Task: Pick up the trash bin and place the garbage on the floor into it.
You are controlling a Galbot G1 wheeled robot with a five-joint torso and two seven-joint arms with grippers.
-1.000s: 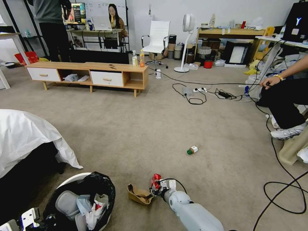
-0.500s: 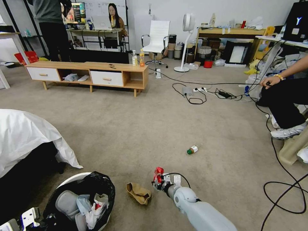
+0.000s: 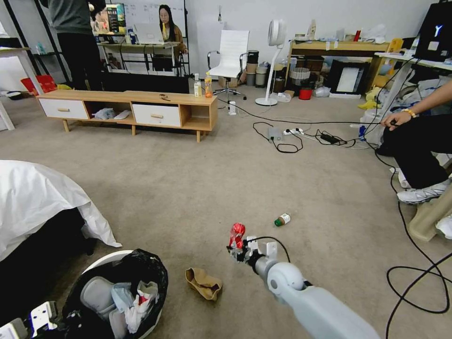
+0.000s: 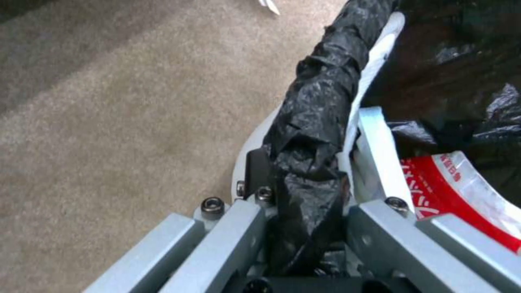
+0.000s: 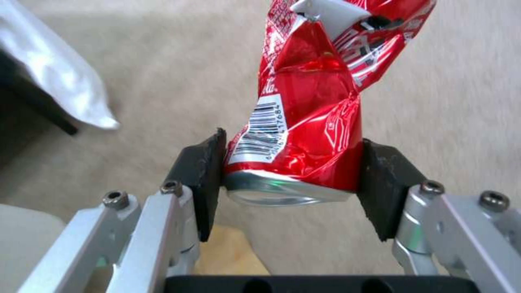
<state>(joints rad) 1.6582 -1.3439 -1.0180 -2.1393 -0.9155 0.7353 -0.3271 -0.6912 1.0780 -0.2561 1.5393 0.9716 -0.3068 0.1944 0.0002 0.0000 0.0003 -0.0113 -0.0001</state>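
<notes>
On the beige floor point(image 3: 188, 188) lie a torn cardboard point(image 3: 203, 284) and a small bottle point(image 3: 282, 220). The right gripper point(image 5: 293, 173) pinches a crushed red can point(image 5: 304, 122) above the floor, right of the cardboard. The left gripper point(image 4: 304, 179) is clamped on the rim of the bin point(image 3: 120, 294), at the robot's left.

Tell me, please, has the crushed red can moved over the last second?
Yes. Held in the right claw, the can has risen off the floor, away from the cardboard and toward the small bottle.
</notes>
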